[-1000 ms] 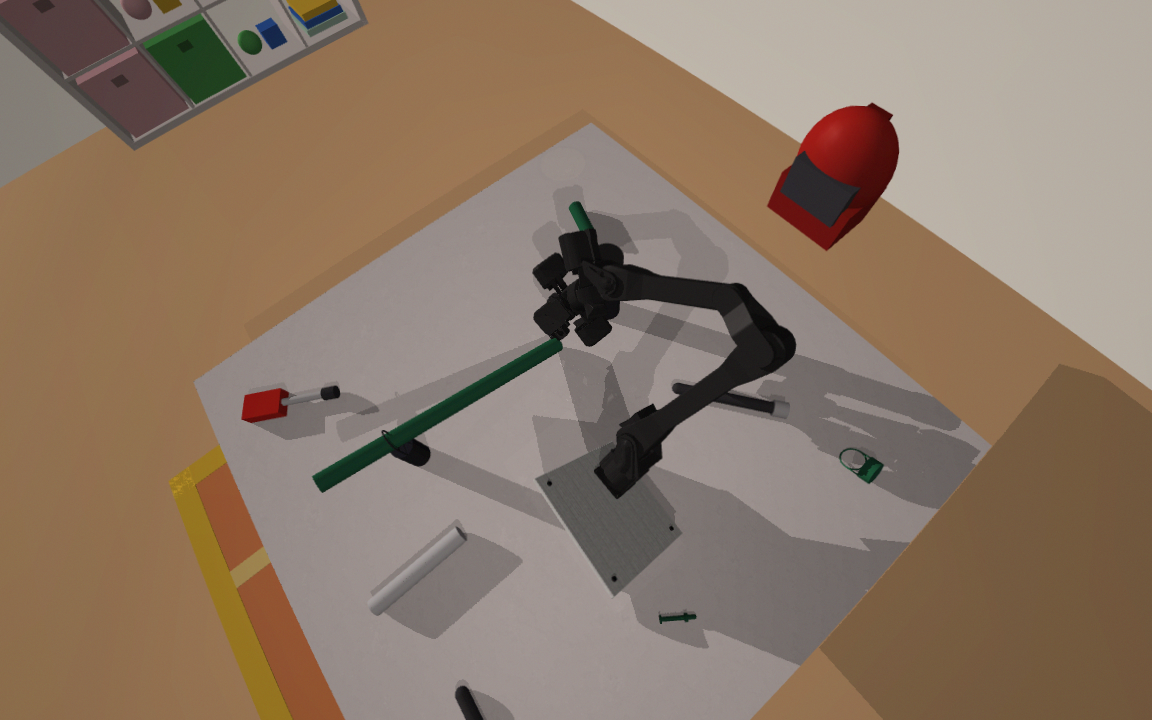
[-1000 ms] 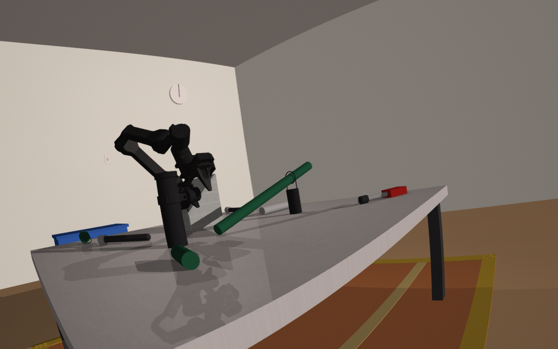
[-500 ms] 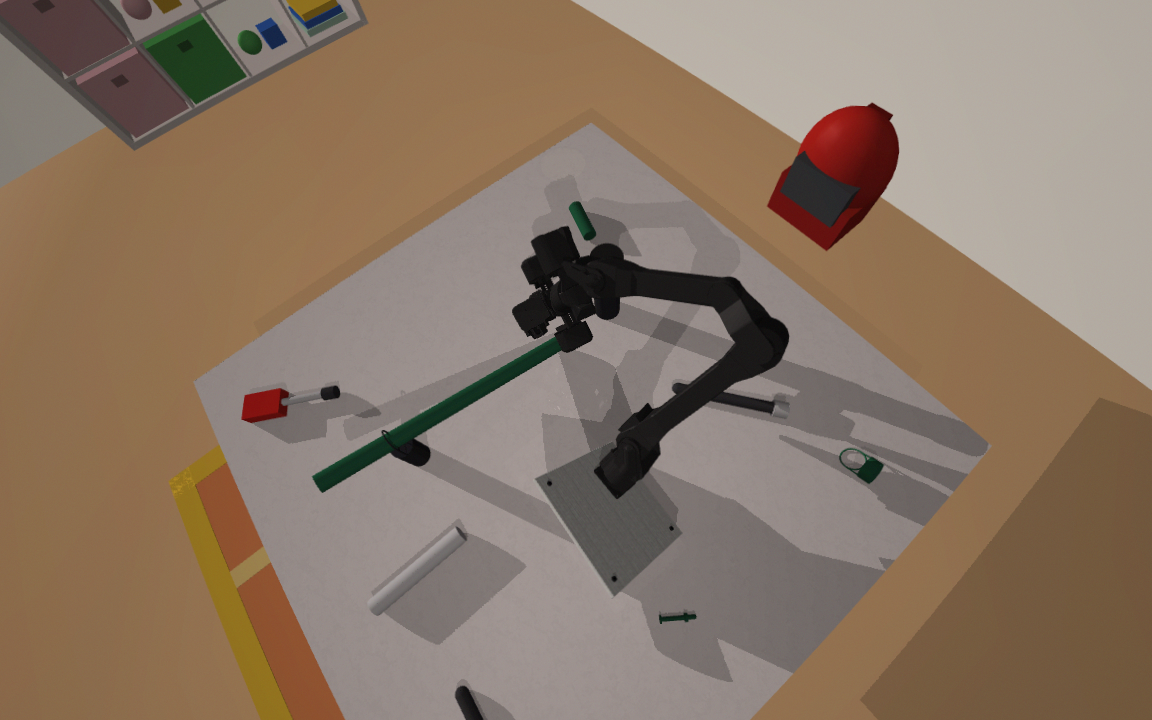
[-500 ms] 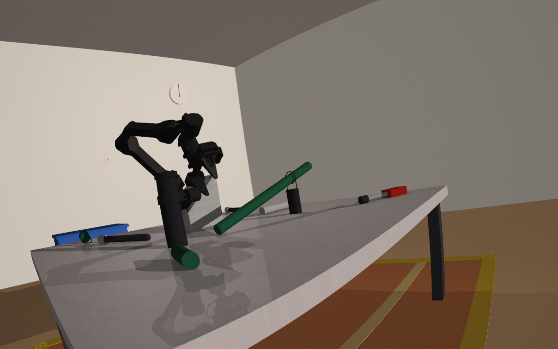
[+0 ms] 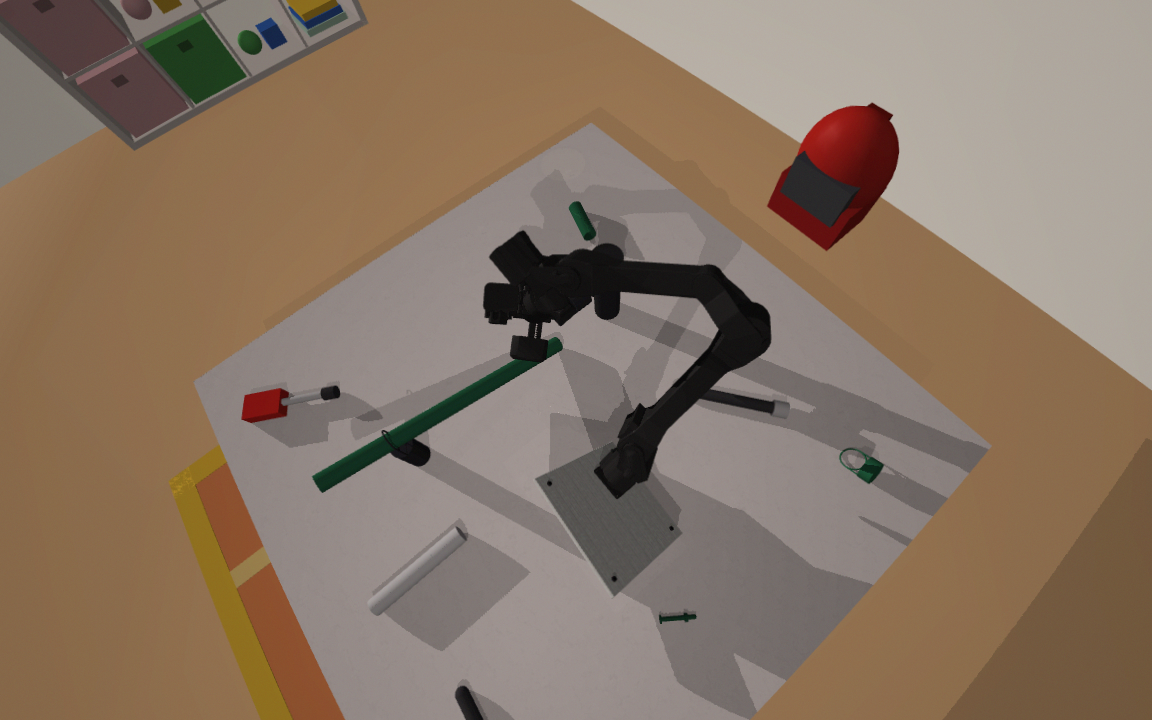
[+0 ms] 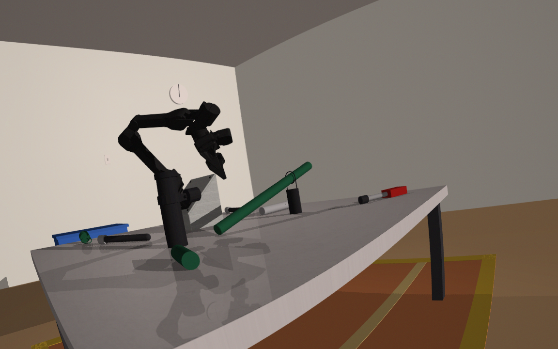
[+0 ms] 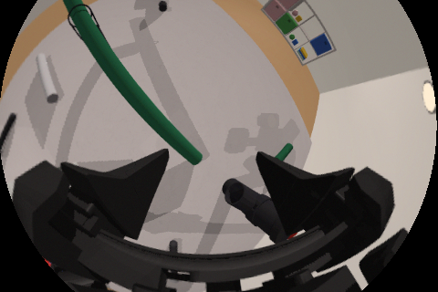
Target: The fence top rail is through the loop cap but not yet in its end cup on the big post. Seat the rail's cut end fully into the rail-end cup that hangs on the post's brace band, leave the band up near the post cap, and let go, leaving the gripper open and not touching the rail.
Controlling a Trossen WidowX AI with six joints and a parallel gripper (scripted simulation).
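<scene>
Wrist view: the long dark-green fence rail (image 7: 124, 76) is seen running from about 11 o'clock down toward centre, its cut end lying just ahead of the jaws, which are spread wide with nothing between them. In the exterior view the rail's lower end rests on the grey table (image 6: 316, 243), threaded through the loop cap on the short black post (image 6: 293, 197). The end cup can be made out on the side of the big post.

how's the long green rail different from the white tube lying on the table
The green rail is dark green, long and thin; the white tube is pale, shorter and thicker. The rail is tilted, its low end on the table and its high end up through a wire loop on a short black post, while the white tube lies flat. Both are straight round bars, and the open gripper touches neither.
</scene>
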